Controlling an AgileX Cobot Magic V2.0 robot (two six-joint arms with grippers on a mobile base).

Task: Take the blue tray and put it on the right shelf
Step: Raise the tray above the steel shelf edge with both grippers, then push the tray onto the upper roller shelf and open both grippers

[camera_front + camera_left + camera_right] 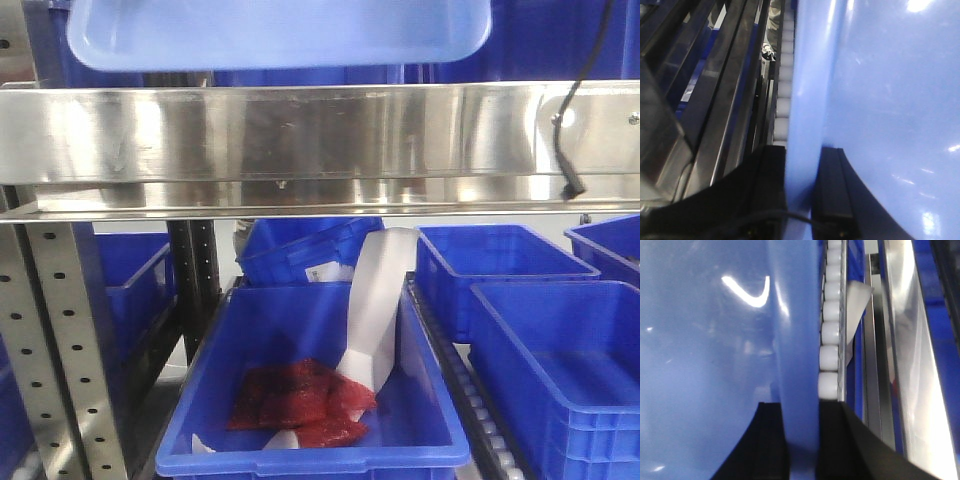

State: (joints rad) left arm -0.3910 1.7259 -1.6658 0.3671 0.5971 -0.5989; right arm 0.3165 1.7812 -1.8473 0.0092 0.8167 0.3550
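Judging from the front view, we count the grab as done: the blue tray [280, 35] is up high, above the broad front edge of the right shelf [300, 130]; whether its base touches the board we cannot tell; what is left, as we read it, is to set it down fully and let go; our left tool [800, 197] is nearly closed, its two dark fingers [832, 190] pinching the tray's flared rim between them; our right tool [802, 445] clamps the opposite rim likewise, just beside a row of white rollers [829, 355].
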